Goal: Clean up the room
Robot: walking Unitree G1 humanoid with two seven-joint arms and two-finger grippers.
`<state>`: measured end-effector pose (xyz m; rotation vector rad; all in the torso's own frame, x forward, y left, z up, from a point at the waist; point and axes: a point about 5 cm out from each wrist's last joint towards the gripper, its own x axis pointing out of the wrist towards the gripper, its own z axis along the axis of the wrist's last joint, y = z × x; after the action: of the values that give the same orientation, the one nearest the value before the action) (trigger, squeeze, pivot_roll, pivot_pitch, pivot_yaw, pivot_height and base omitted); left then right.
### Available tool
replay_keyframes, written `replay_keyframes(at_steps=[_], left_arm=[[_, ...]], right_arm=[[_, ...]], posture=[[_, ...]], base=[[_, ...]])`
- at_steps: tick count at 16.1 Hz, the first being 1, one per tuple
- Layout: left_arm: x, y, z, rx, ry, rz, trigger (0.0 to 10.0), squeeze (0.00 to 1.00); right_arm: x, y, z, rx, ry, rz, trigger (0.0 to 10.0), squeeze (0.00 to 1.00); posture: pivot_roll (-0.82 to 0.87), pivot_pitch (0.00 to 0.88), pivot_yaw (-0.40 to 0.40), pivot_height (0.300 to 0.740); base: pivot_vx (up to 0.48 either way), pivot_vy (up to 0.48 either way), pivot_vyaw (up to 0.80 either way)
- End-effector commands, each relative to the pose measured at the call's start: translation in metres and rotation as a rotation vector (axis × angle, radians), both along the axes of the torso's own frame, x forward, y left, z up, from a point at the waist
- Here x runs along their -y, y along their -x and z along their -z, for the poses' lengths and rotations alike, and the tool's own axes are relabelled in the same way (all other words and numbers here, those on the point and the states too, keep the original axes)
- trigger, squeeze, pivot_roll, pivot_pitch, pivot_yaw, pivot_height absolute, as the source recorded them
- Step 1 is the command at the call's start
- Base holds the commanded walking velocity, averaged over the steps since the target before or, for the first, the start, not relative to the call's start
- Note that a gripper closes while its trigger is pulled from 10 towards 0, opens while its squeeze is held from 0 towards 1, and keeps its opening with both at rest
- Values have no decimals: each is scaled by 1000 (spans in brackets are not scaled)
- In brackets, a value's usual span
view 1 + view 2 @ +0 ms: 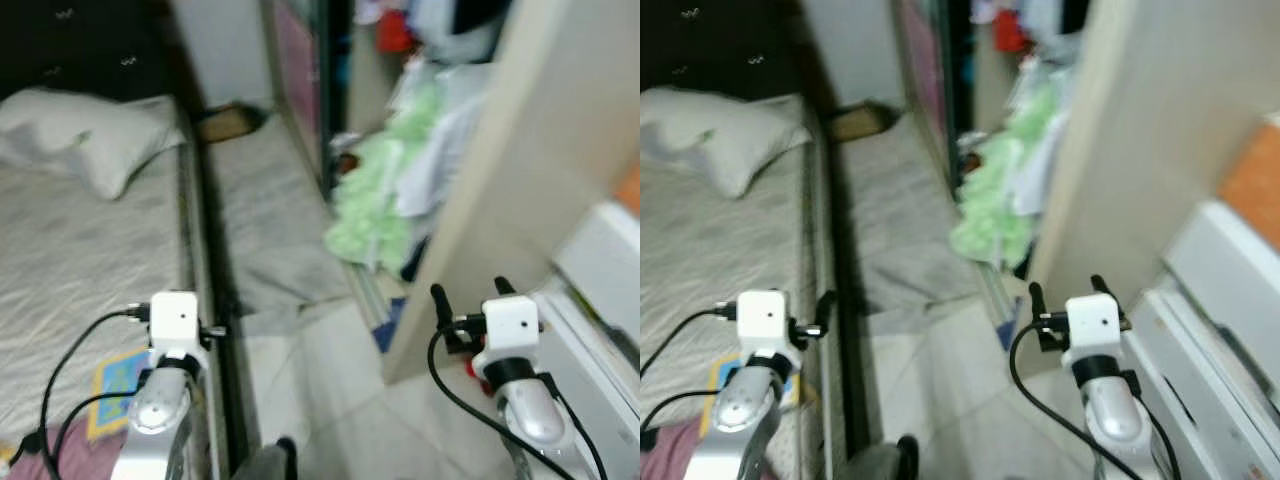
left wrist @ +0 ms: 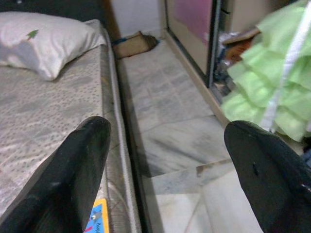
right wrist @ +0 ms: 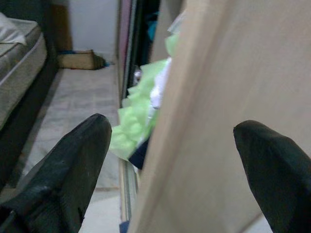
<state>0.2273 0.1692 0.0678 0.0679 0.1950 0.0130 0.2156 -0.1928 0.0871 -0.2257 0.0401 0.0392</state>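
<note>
A heap of pale green and white clothes (image 1: 375,205) spills from the open wardrobe onto the floor ahead. My right gripper (image 1: 470,292) is held up in front of the beige wardrobe door panel (image 1: 530,150), open and holding nothing. My left gripper (image 2: 167,165) is open too, hovering over the edge of the bed (image 1: 80,260) and the floor strip beside it. On the bed lie a white pillow (image 1: 85,135), a blue and yellow flat item (image 1: 120,385) and a maroon cloth (image 1: 70,455) near my left arm.
A narrow tiled aisle (image 1: 265,210) runs between the bed and the wardrobe. A brown object (image 1: 228,123) lies at its far end by the wall. A white box-like unit (image 1: 605,290) stands close on the right. Both eye views are blurred.
</note>
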Motion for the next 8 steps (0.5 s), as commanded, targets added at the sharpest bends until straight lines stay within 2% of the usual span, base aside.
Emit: replay_keyframes(at_steps=[1,6,8], left_arm=[[-6,0,-1,-1,-17,-14,10000,0],[-2,-3,-3,10,-20,-5,10000,0],[-2,-4,-4,13,-20,-1,10000,0]], right_arm=[[-3,-1,-3,9,-17,-8,10000,0],[-4,-3,-4,11,-21,-13,10000,0],[-4,-5,-4,11,-31,-12,10000,0]], posture=[[-75,94,31,740],[-76,94,32,740],[-74,95,31,740]], base=[[0,0,800],[0,0,800],[0,0,0]])
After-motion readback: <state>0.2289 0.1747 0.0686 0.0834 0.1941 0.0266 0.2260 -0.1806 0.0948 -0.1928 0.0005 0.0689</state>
